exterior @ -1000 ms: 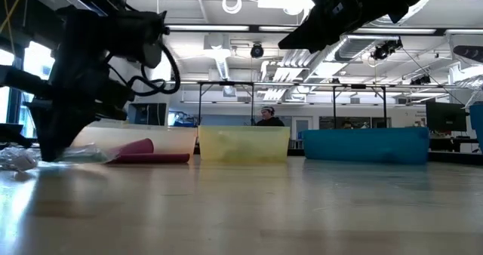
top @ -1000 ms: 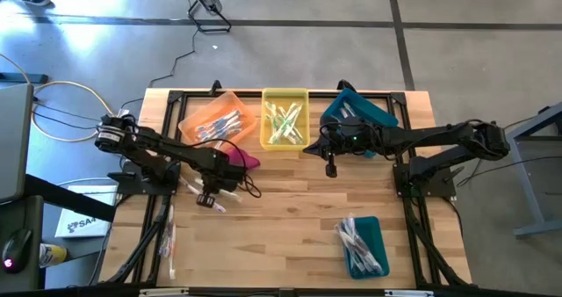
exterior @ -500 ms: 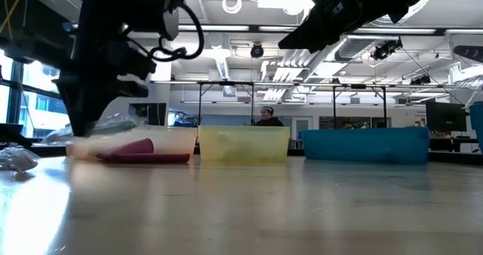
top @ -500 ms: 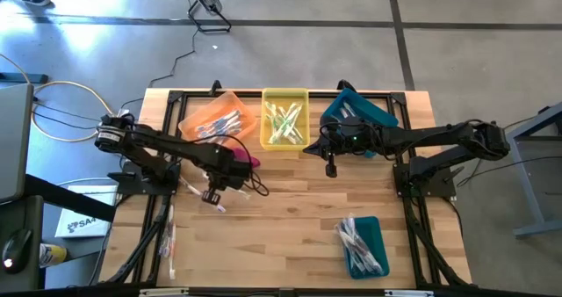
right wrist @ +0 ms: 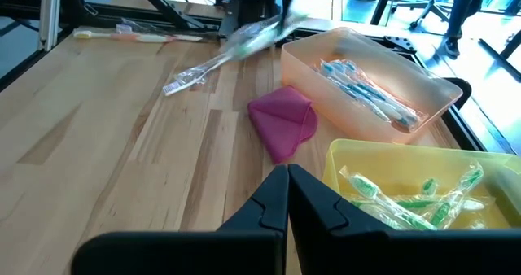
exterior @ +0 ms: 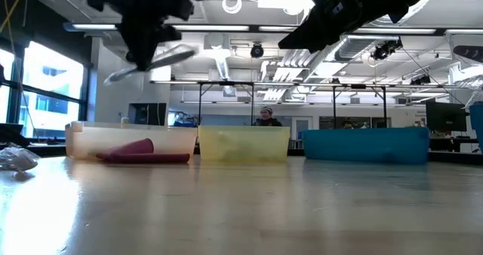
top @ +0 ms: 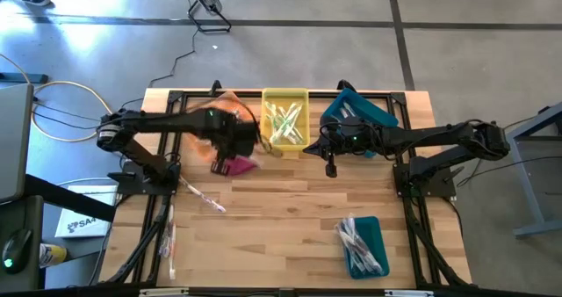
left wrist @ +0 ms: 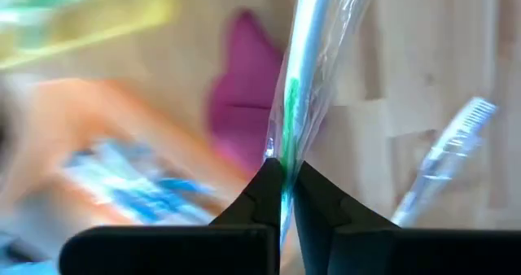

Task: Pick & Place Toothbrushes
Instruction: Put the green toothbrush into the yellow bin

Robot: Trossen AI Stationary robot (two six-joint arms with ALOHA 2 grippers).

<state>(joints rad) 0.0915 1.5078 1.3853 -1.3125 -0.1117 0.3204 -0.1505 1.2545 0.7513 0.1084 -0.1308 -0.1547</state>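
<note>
Wrapped green toothbrush (left wrist: 286,120), thin stick in crinkly clear film, pinched in left gripper (left wrist: 282,177) fingers, carried in the air near the orange bin (top: 200,119). Bins already hold brushes: orange, yellow bin (top: 284,119), teal bins. Loose wrapped ones (top: 204,198) left on the wooden desk (top: 290,209). Soft magenta cloth (right wrist: 283,123) beside the orange bin. Right gripper (right wrist: 287,181) clenched empty, hovering near the yellow bin.

A big room with a gray floor (top: 290,42). Bright windows (exterior: 45,89) sit at the left. Lights (exterior: 230,2) and pipes hang from the ceiling.
</note>
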